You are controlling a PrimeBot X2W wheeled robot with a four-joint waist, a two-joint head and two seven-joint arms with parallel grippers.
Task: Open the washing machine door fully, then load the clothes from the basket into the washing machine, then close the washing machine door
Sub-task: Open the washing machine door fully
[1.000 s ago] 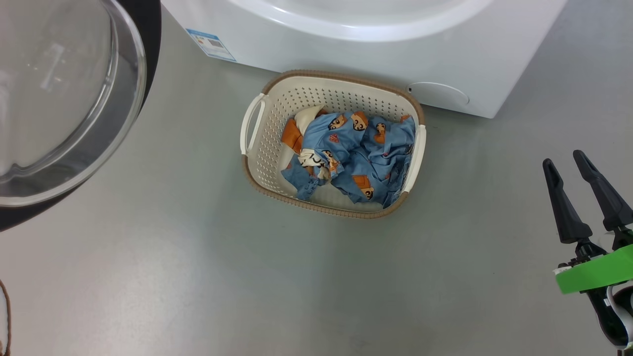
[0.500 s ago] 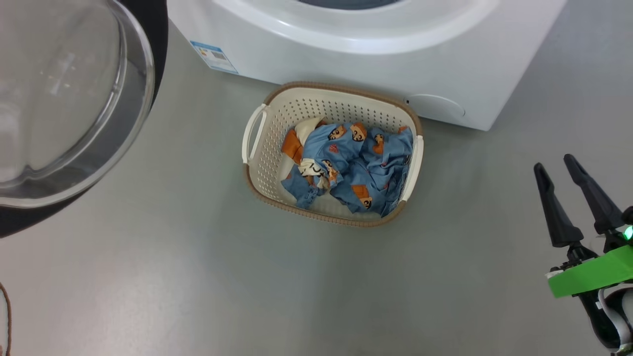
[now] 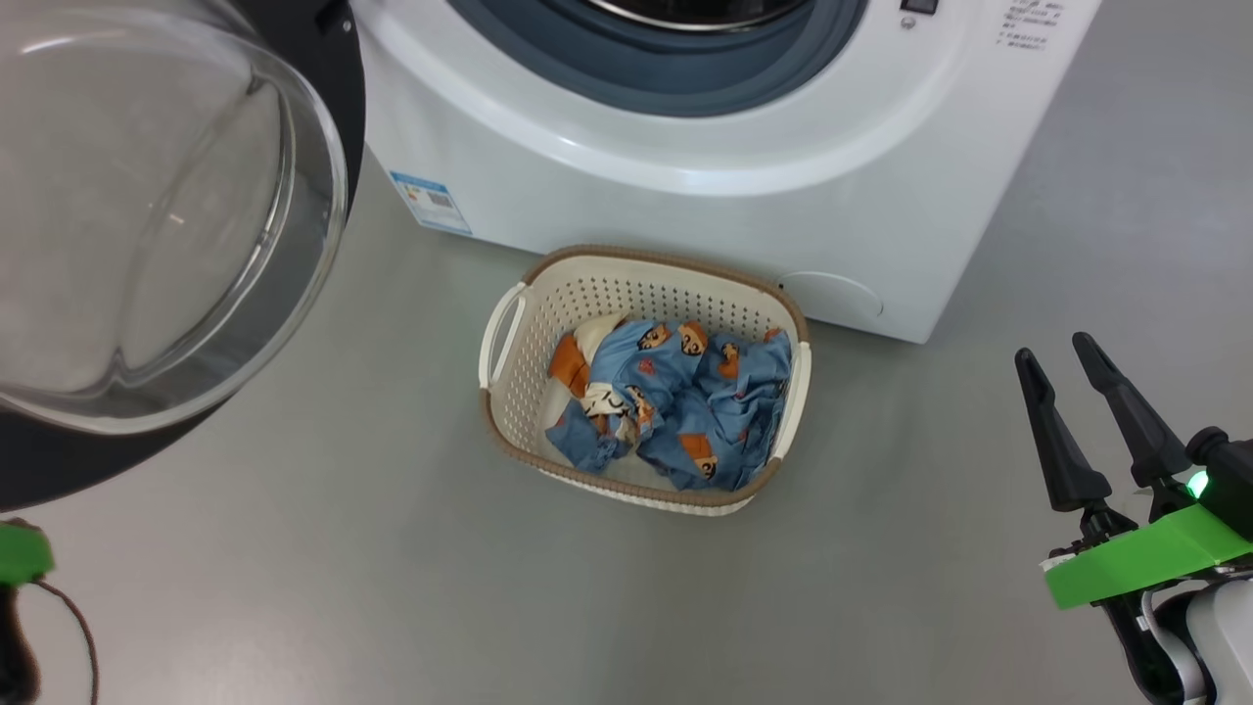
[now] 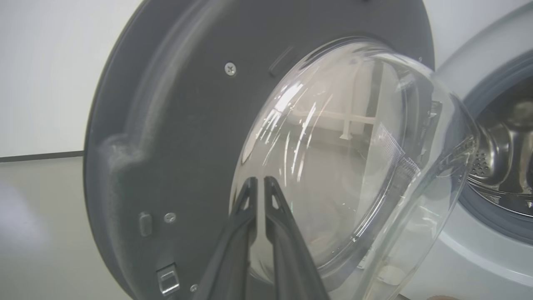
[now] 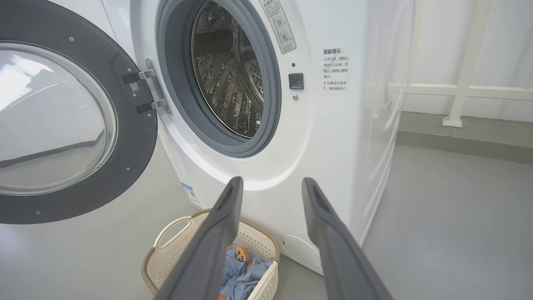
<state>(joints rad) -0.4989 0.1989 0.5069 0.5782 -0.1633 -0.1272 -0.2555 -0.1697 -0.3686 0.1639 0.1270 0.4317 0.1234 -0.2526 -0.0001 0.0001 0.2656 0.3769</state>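
Door point(image 3: 147, 215) open wide, clothes point(image 3: 675, 401) waiting in basket point(image 3: 626, 257); left end effector point(image 4: 258, 183) closed empty, right end effector point(image 3: 1052, 348) open.

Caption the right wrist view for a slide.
Right gripper, open, looks toward the washing machine; the washing machine door stands wide beside the steel drum, clothes lying in the basket below.

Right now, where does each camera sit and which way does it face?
Head: up high, facing down at the basket on the floor; right pincer lower right.
Left wrist: behind the shut left pincer, facing the washing machine door.
Right wrist: behind the open right pincer, facing the washing machine.
Shared: head and right wrist both show the basket of clothes.
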